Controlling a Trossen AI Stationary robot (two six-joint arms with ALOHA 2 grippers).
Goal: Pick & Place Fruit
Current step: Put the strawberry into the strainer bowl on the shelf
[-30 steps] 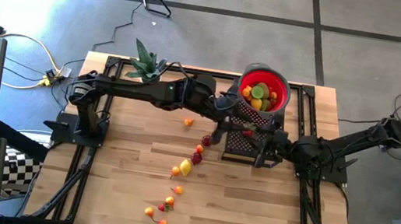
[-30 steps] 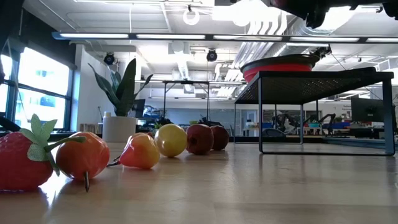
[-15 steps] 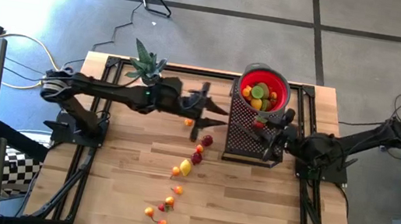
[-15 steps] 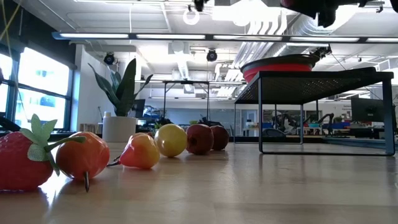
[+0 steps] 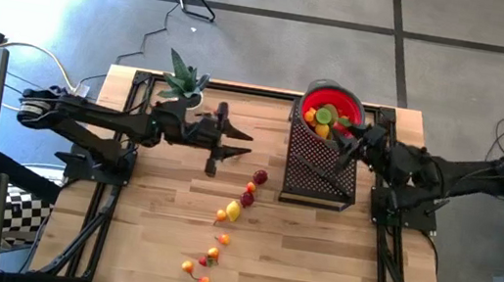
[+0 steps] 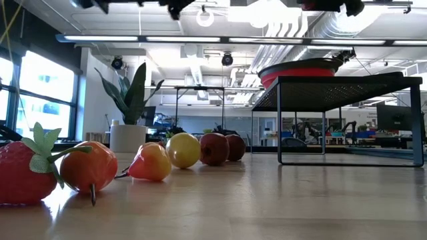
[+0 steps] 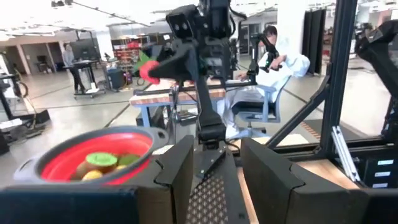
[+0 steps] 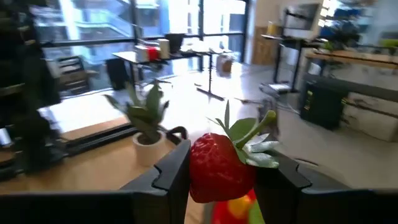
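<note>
Two arms showed in the high view. The right gripper (image 5: 348,145) sat at the near rim of the red bowl (image 5: 354,113), which stood on a black mesh stand (image 5: 320,173) toward the far right of the table (image 5: 143,215); orange, yellow and green fruit already lay in the bowl. The left gripper (image 5: 222,144) hung over bare table left of the stand, fingers slightly apart with nothing between them. Loose fruit (image 5: 233,211) trailed from just right of that gripper down toward the near edge. A potted plant (image 5: 181,80) stood at the far edge.

Low view: a row of fruit on the table, strawberry (image 6: 23,170) nearest, then orange, pear, yellow and two dark red ones running back toward the stand legs. Neither gripper's fingers showed clearly here.

Left wrist view: own fingers (image 7: 177,171) spread, empty. Beyond them, the bowl with green and yellow fruit inside, and the right gripper above it carrying something red. A person (image 7: 273,59) sat in the room behind.

Right wrist view: fingers (image 8: 171,171) pinched a strawberry (image 8: 217,167), leaves pointing away from the wrist. Fruit colours showed directly under it, so the bowl likely lay straight below; release looked like the step in hand. For the loose fruit, the left arm was nearer.
</note>
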